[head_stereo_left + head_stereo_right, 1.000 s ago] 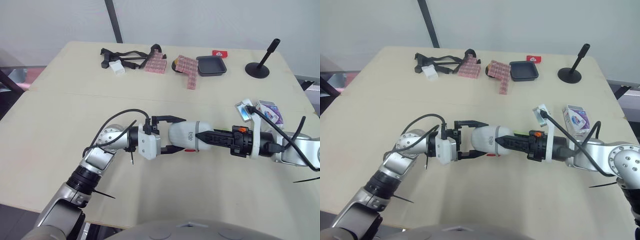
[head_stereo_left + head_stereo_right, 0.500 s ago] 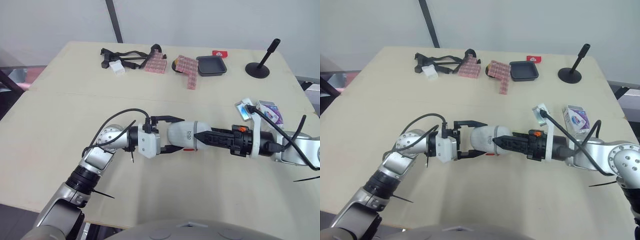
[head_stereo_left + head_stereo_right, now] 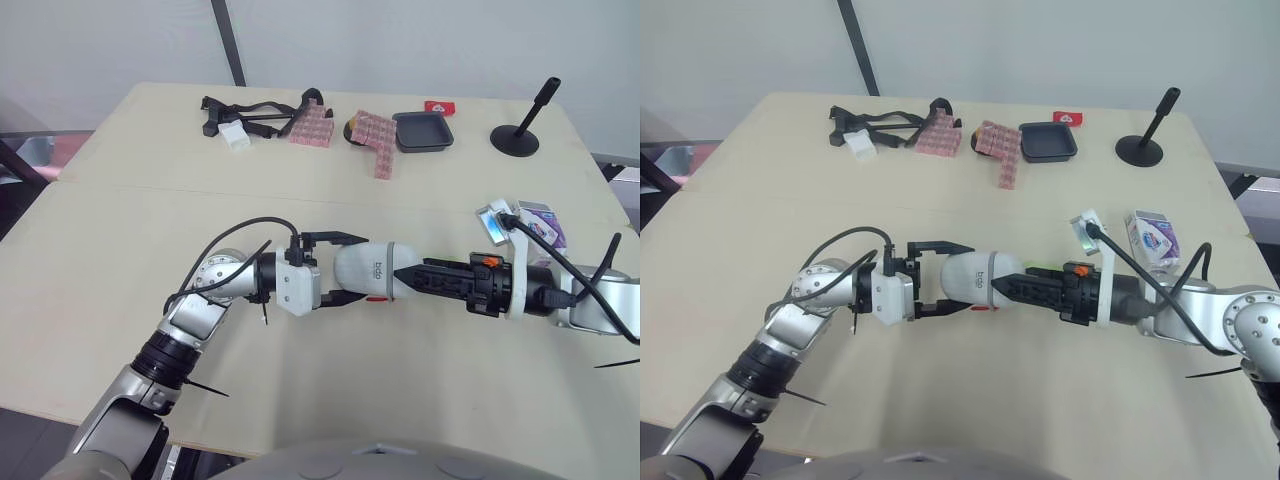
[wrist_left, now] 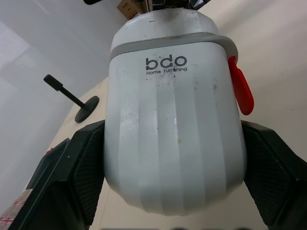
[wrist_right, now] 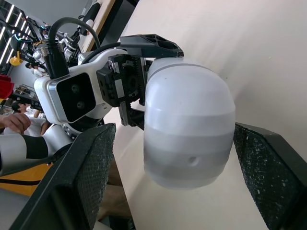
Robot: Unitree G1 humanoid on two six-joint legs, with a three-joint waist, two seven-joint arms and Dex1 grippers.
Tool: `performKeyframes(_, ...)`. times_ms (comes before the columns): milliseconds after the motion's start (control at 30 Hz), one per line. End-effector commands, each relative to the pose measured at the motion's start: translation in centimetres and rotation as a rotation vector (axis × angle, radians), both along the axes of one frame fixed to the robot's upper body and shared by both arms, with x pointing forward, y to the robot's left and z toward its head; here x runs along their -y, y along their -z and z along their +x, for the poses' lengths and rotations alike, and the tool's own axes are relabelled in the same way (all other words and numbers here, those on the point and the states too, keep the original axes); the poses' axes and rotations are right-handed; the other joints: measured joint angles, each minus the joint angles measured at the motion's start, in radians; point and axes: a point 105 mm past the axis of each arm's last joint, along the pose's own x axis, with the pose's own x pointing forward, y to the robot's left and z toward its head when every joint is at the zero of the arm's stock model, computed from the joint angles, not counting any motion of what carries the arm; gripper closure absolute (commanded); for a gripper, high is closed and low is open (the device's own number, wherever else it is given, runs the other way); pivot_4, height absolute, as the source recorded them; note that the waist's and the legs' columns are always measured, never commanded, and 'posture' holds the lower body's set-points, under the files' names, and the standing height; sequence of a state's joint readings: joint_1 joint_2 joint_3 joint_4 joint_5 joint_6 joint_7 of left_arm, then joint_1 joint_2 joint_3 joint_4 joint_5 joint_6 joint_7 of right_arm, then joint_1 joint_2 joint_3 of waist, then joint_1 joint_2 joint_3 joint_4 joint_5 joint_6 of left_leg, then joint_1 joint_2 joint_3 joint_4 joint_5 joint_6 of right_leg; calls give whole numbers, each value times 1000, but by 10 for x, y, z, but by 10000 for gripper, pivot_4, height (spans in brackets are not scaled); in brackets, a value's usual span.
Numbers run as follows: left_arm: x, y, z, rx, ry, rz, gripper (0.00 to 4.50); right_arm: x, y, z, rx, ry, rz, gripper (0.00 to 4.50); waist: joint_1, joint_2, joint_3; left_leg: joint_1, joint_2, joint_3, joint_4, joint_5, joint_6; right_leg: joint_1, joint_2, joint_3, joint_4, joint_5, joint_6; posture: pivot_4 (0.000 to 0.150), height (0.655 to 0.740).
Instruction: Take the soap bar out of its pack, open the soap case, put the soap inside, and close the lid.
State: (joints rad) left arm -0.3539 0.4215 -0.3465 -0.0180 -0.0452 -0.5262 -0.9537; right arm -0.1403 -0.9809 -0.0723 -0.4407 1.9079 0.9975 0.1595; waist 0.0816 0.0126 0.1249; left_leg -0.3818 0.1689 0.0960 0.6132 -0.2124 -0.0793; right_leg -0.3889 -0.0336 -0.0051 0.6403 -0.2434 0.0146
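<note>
Soap case (image 3: pixel 975 277) is the white, round-ended box with a grey band (image 4: pixel 168 40) and a little red tab (image 4: pixel 239 86), and it hangs in the air over the middle of the table (image 3: pixel 150 230), between my two arms. My left pincer (image 3: pixel 352 268) is pinching it at one end, with a black pad (image 4: pixel 84 177) pressed on each side. My right pincer (image 3: pixel 402 274) points at the other end. Its fingers (image 5: pixel 91 177) are spread wide, one on each side of the case. One of them has a clear gap to the case, and I cannot tell if the other one touches it. The lid looks shut, because the two halves meet all the way round the band. I cannot tell if any soap is inside. The soap pack (image 3: pixel 541 222), a white and purple box, lies on the table just beside my right arm, and I cannot tell if it has been opened. So I think most of the job is left to do: get the lid open, get the bar out of its pack, put it in, and shut the lid. At the far edge of the table sit a black tray (image 3: pixel 423 130) and some pink blocks (image 3: pixel 375 135), well apart from the case.
</note>
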Motion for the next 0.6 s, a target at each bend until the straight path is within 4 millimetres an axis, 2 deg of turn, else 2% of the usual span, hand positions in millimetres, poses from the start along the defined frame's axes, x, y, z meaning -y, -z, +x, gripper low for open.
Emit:
performKeyframes(33, -1, -9, 0, 28, 2, -19, 10261, 1, -10, 0, 35, -3, 20, 4478, 0, 0, 0, 0, 0, 0, 0, 0, 0, 0, 0, 0, 0, 0, 0, 1500, 7400)
performKeyframes(67, -1, -9, 0, 28, 1, -19, 10261, 1, -10, 0, 33, -5, 20, 4478, 0, 0, 0, 0, 0, 0, 0, 0, 0, 0, 0, 0, 0, 0, 0, 1500, 7400)
performKeyframes(167, -1, -9, 1, 29, -2, -19, 10261, -1, -7, 0, 26, -10, 17, 11911, 0, 0, 0, 0, 0, 0, 0, 0, 0, 0, 0, 0, 0, 0, 0, 1500, 7400)
performKeyframes(300, -2, -9, 1, 30, -6, -20, 10261, -1, -7, 1, 23, -10, 20, 24736, 0, 0, 0, 0, 0, 0, 0, 0, 0, 0, 0, 0, 0, 0, 0, 1500, 7400)
performKeyframes(600, -1, -9, 2, 35, -10, -22, 10261, -3, -5, -1, 22, -29, 22, 25156, 0, 0, 0, 0, 0, 0, 0, 0, 0, 0, 0, 0, 0, 0, 0, 1500, 7400)
